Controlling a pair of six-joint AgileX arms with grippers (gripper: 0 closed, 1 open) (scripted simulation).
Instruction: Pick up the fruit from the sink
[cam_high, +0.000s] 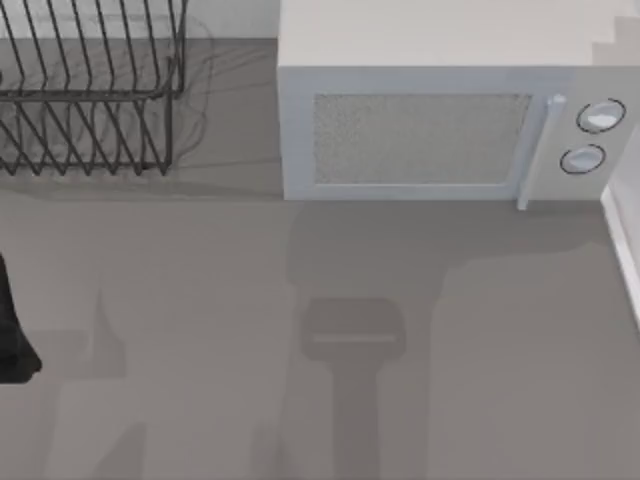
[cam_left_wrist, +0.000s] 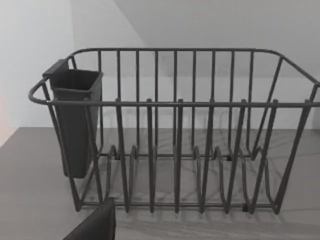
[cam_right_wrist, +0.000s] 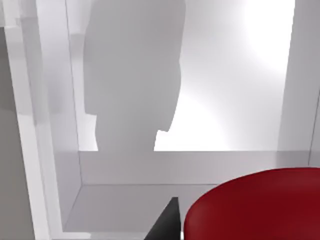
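Looking down, the top view has a wire dish rack (cam_high: 90, 90) at the table's (cam_high: 200, 300) back left beside a white microwave (cam_high: 440, 120), with my left arm (cam_high: 12, 330) at the left edge. The left wrist view faces the rack and its dark cup (cam_left_wrist: 75, 120). The right wrist view has the red fruit (cam_right_wrist: 255, 205) close up inside a white sink (cam_right_wrist: 150, 170), held at one dark fingertip (cam_right_wrist: 167, 222); I cannot tell whether the left pincer is apart or together.

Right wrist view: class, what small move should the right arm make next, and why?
Probably keep the right gripper's hold on the fruit and carry it up out of the sink: the fruit is already held at its fingers, raised above the sink floor. Left gripper idles facing the dish rack.
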